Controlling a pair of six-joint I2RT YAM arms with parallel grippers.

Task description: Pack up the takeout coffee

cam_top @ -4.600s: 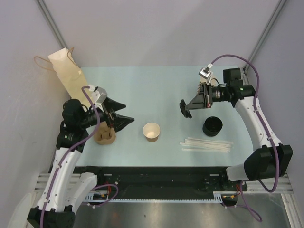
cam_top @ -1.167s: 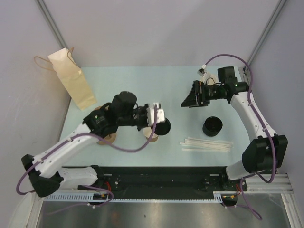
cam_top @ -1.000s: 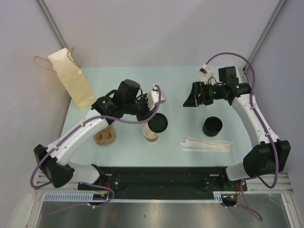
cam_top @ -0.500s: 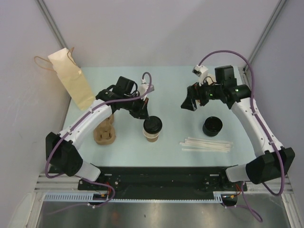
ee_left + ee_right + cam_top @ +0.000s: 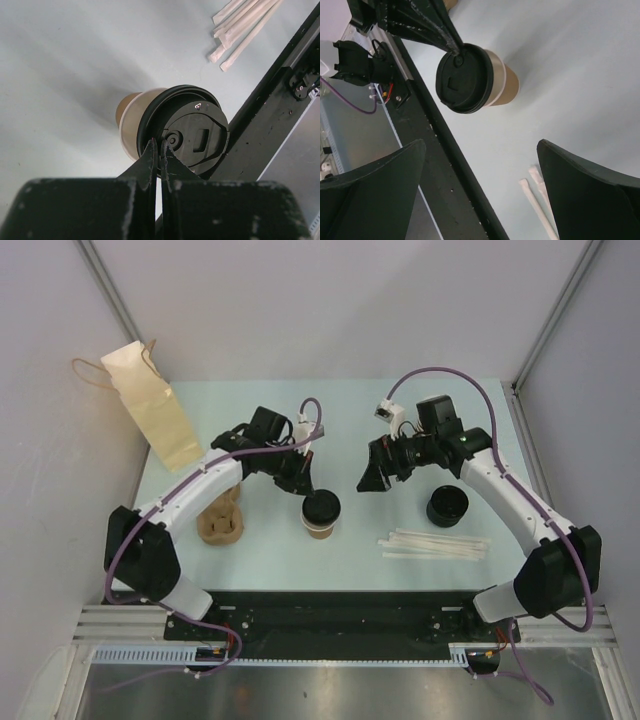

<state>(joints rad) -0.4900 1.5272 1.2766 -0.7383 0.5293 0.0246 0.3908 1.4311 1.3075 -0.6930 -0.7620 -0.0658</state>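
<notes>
Takeout coffee (image 5: 320, 512) has the left claw (image 5: 160, 146), pinched shut on nothing, with its tips on the lid (image 5: 195, 135) near the rim; it stands upright just 6 o'clock of the middle of the tabletop (image 5: 400, 410); an off-centre push there could tip it or seat the lid crooked. Right claw (image 5: 372, 470), wide open and empty at its 2 o'clock, might knock it over if it closes in low.
</notes>
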